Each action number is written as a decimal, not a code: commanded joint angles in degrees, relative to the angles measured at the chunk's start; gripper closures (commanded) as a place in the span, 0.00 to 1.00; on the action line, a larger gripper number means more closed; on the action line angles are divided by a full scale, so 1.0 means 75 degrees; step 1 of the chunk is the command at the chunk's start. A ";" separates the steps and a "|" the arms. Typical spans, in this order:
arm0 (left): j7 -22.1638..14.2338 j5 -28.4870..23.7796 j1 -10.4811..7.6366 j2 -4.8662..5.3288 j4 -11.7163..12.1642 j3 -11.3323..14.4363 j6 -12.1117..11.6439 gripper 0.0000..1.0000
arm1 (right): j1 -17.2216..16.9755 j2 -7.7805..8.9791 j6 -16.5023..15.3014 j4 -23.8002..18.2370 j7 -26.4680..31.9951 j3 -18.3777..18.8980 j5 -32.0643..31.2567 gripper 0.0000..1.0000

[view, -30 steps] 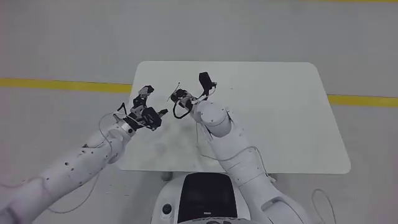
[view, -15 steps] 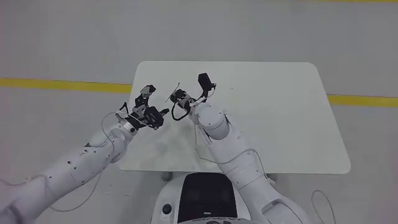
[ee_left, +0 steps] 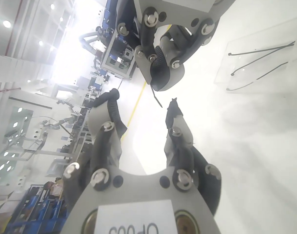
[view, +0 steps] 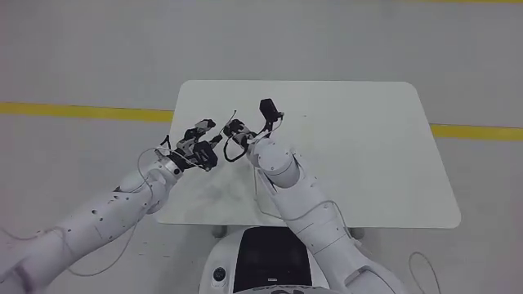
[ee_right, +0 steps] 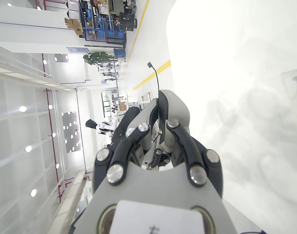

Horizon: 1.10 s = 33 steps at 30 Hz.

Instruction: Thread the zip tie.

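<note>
My right gripper (view: 235,129) is shut on a thin black zip tie (ee_right: 158,81) and holds it above the white table (view: 351,155). In the right wrist view the tie's strip rises from between the closed fingers (ee_right: 160,103) to its small square head (ee_right: 149,64). In the left wrist view the tie's short tail (ee_left: 156,97) sticks out below the right gripper (ee_left: 160,81). My left gripper (ee_left: 143,98) faces it, open, with the tail just off its fingertips and nothing between them. From the top view the left gripper (view: 203,133) sits close beside the right one.
A clear sheet (ee_left: 258,49) lies flat on the table with three spare zip ties (ee_left: 260,68); its corner also shows in the right wrist view (ee_right: 292,79). The table's left edge (view: 173,131) runs under the left gripper. Yellow floor lines (view: 82,112) lie beyond.
The left gripper has moved to the right, a little closer to the right gripper. The right gripper has shifted only slightly, still holding the zip tie.
</note>
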 commanded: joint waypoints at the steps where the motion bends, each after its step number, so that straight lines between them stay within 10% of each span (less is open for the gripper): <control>1: 0.0004 0.0000 -0.0024 -0.0006 0.0004 0.0033 -0.0015 0.68 | 0.0006 0.0005 -0.0002 0.0006 -0.0029 -0.0032 0.0024 1.00; 33: 0.0020 0.0000 -0.0224 -0.0064 0.0071 0.0313 -0.0097 1.00 | 0.0148 0.0091 0.0014 0.0167 -0.0255 -0.0272 0.0265 1.00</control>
